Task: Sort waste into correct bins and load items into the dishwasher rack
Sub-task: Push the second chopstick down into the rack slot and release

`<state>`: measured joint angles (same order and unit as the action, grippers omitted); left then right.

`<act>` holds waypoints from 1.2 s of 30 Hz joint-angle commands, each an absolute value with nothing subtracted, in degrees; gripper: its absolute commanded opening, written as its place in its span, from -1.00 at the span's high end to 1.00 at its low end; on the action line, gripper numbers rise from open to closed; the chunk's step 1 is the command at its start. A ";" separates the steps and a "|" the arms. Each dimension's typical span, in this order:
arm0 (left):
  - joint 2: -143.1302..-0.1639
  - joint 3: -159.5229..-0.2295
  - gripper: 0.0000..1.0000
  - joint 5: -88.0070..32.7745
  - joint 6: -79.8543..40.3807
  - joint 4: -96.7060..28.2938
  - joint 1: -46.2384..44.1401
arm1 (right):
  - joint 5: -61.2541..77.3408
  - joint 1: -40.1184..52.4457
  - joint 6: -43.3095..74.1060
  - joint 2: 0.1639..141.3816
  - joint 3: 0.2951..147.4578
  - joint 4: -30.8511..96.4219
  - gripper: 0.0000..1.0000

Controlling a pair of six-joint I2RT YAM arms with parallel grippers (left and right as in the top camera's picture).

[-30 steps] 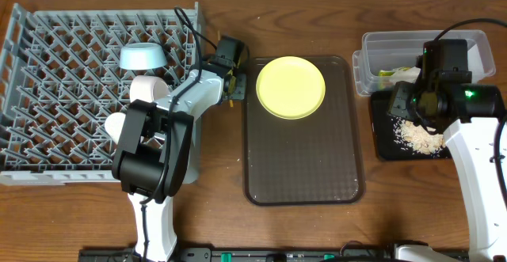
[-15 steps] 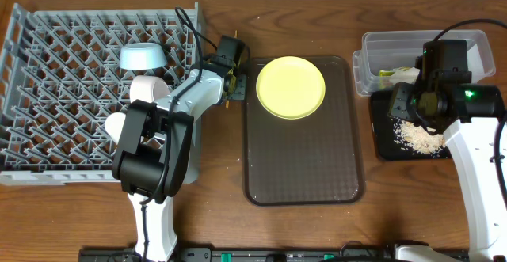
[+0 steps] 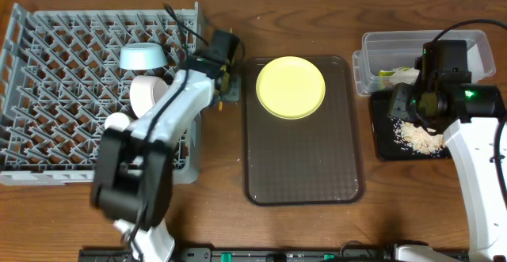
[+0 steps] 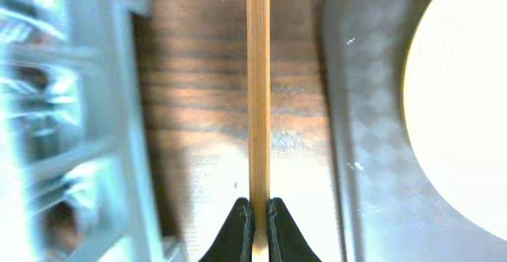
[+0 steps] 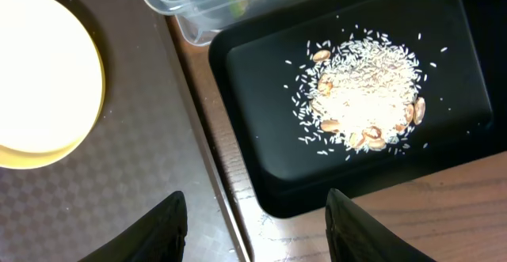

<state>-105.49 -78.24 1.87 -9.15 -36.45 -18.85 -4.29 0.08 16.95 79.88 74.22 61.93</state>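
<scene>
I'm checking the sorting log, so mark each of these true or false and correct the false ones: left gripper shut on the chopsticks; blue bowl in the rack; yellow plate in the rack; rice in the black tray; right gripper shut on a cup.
1. The left gripper is shut on the chopsticks. True.
2. The light-blue bowl sits in the dishwasher rack. True.
3. The yellow plate stands in the dishwasher rack. False: it lies on the brown serving tray.
4. The rice lies in the black tray. True.
5. The right gripper is shut on a cup. False: its jaws stand open and empty, above the black tray's edge.
</scene>
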 commanded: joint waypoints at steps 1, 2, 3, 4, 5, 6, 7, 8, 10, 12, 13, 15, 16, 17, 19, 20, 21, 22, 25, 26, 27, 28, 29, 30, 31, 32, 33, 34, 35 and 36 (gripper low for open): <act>-99.48 -78.30 0.88 2.17 -9.26 -39.07 -18.26 | -4.05 -0.47 16.01 79.81 75.00 61.98 -0.08; -98.32 -78.30 0.87 2.28 -9.23 -39.83 -17.98 | -4.05 -0.47 16.01 79.81 75.00 61.98 -0.08; -97.03 -78.30 0.88 2.63 -9.26 -40.71 -17.56 | -4.05 -0.47 15.99 79.81 75.00 61.98 -0.08; -95.96 -78.30 0.88 3.09 -9.28 -41.54 -17.02 | -4.05 -0.47 15.99 79.81 75.00 61.98 -0.09; -95.04 -78.30 0.88 3.73 -9.28 -42.41 -16.38 | -4.05 -0.47 16.01 79.81 75.00 61.98 -0.08; -94.26 -78.30 0.88 4.29 -9.28 -43.27 -15.73 | -4.05 -0.47 15.99 79.81 75.00 61.98 -0.08; -93.73 -78.30 0.88 4.60 -9.28 -44.10 -15.07 | -4.05 -0.47 15.99 79.81 75.00 61.98 -0.08; -93.32 -78.28 0.88 4.60 -9.28 -44.99 -14.22 | -4.05 -0.47 15.99 79.81 75.00 61.98 -0.08; -93.17 -78.28 0.88 4.58 -9.30 -46.41 -12.80 | -4.05 -0.47 15.99 79.81 75.00 61.95 -0.09; -93.43 -77.95 0.88 4.56 -9.32 -47.22 -11.33 | -4.05 -0.47 16.01 79.81 75.00 61.95 -0.08; -93.60 -77.76 0.88 4.56 -9.74 -47.40 -10.74 | -4.05 -0.47 16.01 79.81 75.00 61.95 -0.08; -94.08 -77.25 0.88 4.51 -10.72 -47.55 -9.58 | -4.05 -0.47 16.01 79.81 75.00 61.95 -0.08; -94.32 -77.03 0.88 4.51 -11.05 -47.55 -9.30 | -4.05 -0.47 16.01 79.81 75.00 61.95 -0.09; -94.48 -76.75 0.88 4.49 -11.05 -47.68 -9.08 | -4.05 -0.47 15.99 79.81 75.00 61.95 -0.09; -94.65 -76.20 0.87 4.47 -11.05 -47.90 -9.06 | -4.05 -0.47 16.01 79.81 75.00 61.91 -0.09; -94.74 -75.96 0.88 4.47 -11.05 -48.01 -9.08 | -4.05 -0.47 16.01 79.81 75.00 61.91 -0.09; -94.78 -75.64 0.88 4.27 -11.03 -48.18 -9.08 | -4.03 -0.47 16.01 79.81 75.00 61.89 -0.09; -94.83 -75.16 0.88 4.23 -11.05 -48.27 -9.08 | -4.05 -0.47 16.01 79.81 75.00 61.87 -0.09; -94.85 -73.38 0.87 4.25 -11.03 -48.36 -9.06 | -4.05 -0.47 16.01 79.81 75.00 61.89 -0.09; -94.85 -72.77 0.87 4.25 -11.03 -48.36 -9.06 | -4.03 -0.47 16.01 79.81 75.00 61.87 -0.09; -94.85 -71.94 0.87 4.32 -11.00 -48.36 -9.06 | -4.05 -0.47 16.01 79.81 75.00 61.87 -0.09; -94.85 -71.35 0.85 4.32 -11.00 -48.18 -9.06 | -4.05 -0.47 16.01 79.81 75.00 61.87 -0.09; -94.85 -70.87 0.77 4.32 -11.00 -48.03 -9.06 | -4.05 -0.47 16.01 79.81 75.00 61.84 -0.09; -94.85 -70.50 0.66 4.34 -10.98 -47.77 -9.06 | -4.03 -0.47 16.01 79.81 75.00 61.78 -0.09; -94.85 -70.32 0.39 4.32 -11.00 -47.55 -9.06 | -4.03 -0.47 16.01 79.81 75.00 61.76 -0.09; -94.85 -70.32 0.34 4.29 -11.00 -47.46 -9.06 | -4.03 -0.47 16.01 79.81 75.00 61.76 -0.09; -94.85 -70.32 0.35 4.29 -11.00 -47.24 -9.06 | -4.03 -0.45 16.01 79.81 75.00 61.78 -0.09; -94.83 -70.35 0.35 4.29 -11.00 -46.83 -9.06 | -4.01 -0.47 16.01 79.81 75.00 61.82 -0.09; -94.83 -70.35 0.35 4.27 -11.00 -46.26 -9.06 | -4.03 -0.47 16.01 79.81 75.00 61.84 -0.09; -94.83 -70.35 0.35 4.27 -11.00 -45.65 -9.06 | -4.03 -0.47 16.01 79.81 75.00 61.84 -0.09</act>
